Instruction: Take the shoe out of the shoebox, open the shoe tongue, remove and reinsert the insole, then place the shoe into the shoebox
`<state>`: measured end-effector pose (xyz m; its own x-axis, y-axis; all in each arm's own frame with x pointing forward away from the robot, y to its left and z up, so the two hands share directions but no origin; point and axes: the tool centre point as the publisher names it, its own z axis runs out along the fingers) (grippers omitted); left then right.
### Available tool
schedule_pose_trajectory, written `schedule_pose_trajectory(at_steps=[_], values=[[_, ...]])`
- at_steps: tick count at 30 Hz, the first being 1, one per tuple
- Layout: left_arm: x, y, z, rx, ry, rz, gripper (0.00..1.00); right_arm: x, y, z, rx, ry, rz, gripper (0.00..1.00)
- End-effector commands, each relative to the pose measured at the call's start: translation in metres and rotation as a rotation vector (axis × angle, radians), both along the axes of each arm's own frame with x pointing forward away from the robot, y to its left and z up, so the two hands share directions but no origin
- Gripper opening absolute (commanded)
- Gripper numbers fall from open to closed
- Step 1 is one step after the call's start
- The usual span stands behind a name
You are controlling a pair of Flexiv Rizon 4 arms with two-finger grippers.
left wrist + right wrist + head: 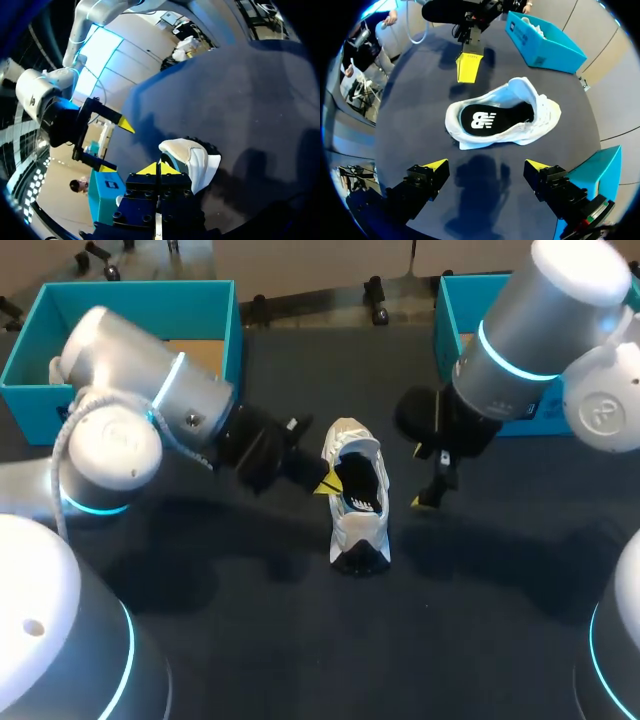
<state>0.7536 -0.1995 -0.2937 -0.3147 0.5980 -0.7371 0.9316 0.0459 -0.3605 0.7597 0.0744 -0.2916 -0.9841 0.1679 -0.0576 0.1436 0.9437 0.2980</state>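
A white shoe [357, 530] lies on the dark table mid-way between my arms, its opening upward and the black insole [485, 120] showing inside. My left gripper [325, 483] is shut at the shoe's left side, by the collar edge. In the left wrist view its yellow tips [157, 168] meet with nothing visible between them. My right gripper [487, 167] is open just right of the shoe [545, 112], a little short of it, with nothing between its fingers. A teal shoebox [120, 300] stands at the back left.
A second teal box [455, 310] stands at the back right, behind my right arm. From the left wrist view my right gripper [117, 145] shows beyond the shoe [197, 157]. Bare dark table lies in front of the shoe.
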Motion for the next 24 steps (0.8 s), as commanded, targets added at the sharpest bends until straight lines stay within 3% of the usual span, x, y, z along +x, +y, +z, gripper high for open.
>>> schedule_pose_trajectory(at_steps=[1,10,18,24], values=[[0.0,0.001,0.013,0.154,-0.01,-0.08,0.0,-0.01,-0.014,0.021,0.005,-0.003,-0.017,1.0],[0.0,0.001,0.013,0.154,-0.01,-0.08,0.0,-0.013,-0.026,0.053,0.019,0.01,-0.063,1.0],[0.0,0.001,0.013,0.154,-0.01,-0.08,0.0,-0.028,-0.035,0.092,0.031,0.009,-0.095,1.0],[0.0,0.001,0.013,0.154,-0.01,-0.08,0.0,-0.039,-0.039,0.11,0.035,0.03,-0.11,1.0]])
